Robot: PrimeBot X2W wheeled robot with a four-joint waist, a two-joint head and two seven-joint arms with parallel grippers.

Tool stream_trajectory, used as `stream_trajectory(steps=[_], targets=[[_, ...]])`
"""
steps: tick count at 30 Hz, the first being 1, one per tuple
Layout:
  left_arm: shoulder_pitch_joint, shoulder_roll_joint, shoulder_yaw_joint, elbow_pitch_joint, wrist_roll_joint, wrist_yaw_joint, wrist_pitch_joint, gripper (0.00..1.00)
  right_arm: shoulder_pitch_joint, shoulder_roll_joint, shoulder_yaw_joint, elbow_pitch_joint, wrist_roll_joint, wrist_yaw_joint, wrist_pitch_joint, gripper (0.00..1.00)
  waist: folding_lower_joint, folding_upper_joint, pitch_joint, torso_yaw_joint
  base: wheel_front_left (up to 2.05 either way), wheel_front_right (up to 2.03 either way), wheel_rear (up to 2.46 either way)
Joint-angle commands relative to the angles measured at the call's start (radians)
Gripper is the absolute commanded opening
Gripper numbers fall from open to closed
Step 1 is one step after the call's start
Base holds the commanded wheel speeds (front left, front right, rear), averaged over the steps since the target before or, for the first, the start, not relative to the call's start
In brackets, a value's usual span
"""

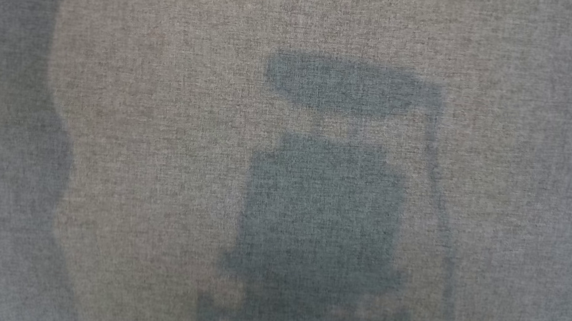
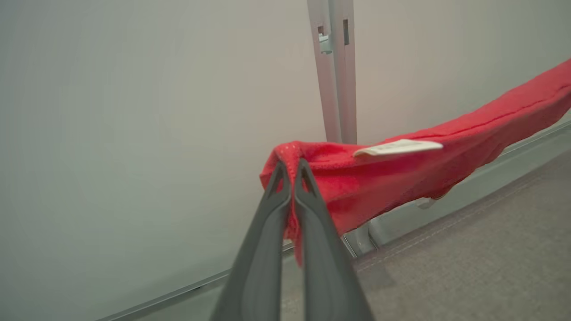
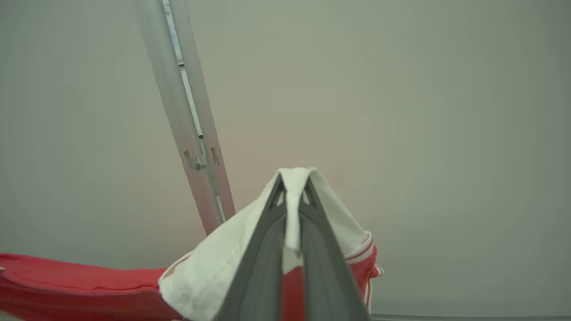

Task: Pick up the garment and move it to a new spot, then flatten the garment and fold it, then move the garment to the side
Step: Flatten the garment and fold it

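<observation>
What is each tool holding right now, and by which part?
Both hold the red garment. The left tool is shut on a bunched red edge. The right tool is shut on a white section of it.

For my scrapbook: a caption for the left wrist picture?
Left pincer shut on a red garment above the grey table.

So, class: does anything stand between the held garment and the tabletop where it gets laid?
Nothing visible does. The left pincer and right pincer hold the garment stretched above the tabletop, which bears shadows, no objects.
</observation>
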State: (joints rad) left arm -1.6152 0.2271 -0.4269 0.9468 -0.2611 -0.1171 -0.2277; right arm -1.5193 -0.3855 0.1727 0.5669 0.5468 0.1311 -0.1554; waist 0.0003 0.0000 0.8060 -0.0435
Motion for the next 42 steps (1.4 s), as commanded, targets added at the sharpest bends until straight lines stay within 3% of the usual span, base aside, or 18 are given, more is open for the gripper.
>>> stream_trajectory(steps=[1,6,10,19,25,34,42], targets=[[0.035,0.008,-0.009,0.006,-0.011,-0.006,-0.014,0.00,0.060,-0.015,0.012,-0.012,0.024,-0.001,-0.023,0.00,-0.0003,0.0000,-0.017,-0.002,0.00,0.00,0.00],[0.217,0.031,-0.030,-0.014,-0.051,-0.013,-0.037,0.00,0.344,-0.054,0.076,-0.081,0.133,-0.001,-0.080,0.00,-0.0003,0.0000,-0.064,-0.013,0.00,0.00,0.00],[0.473,0.051,-0.049,-0.128,-0.086,-0.014,-0.036,0.00,0.631,-0.068,0.098,-0.170,0.211,-0.001,-0.107,0.00,-0.0003,0.0000,-0.178,-0.020,0.00,0.00,0.00],[0.945,0.021,0.005,-0.301,-0.152,0.006,-0.035,0.00,1.085,-0.022,0.028,-0.288,0.194,-0.001,-0.111,0.00,-0.0003,0.0000,-0.410,-0.022,0.00,0.00,0.00],[1.186,0.002,0.054,-0.398,-0.174,0.032,-0.035,0.00,1.291,0.003,0.012,-0.318,0.188,-0.001,-0.111,0.00,-0.0003,0.0000,-0.515,-0.032,0.00,0.00,0.00],[1.588,-0.010,0.098,-0.589,-0.150,0.110,-0.036,0.00,1.610,0.004,-0.026,-0.373,0.165,-0.001,-0.111,0.00,-0.0003,0.0000,-0.644,-0.049,0.00,0.00,0.00],[1.814,-0.080,0.117,-0.766,-0.159,0.153,-0.036,0.00,1.824,-0.015,-0.027,-0.455,0.206,-0.001,-0.110,0.00,-0.0003,0.0000,-0.670,-0.056,0.00,0.00,0.00]])
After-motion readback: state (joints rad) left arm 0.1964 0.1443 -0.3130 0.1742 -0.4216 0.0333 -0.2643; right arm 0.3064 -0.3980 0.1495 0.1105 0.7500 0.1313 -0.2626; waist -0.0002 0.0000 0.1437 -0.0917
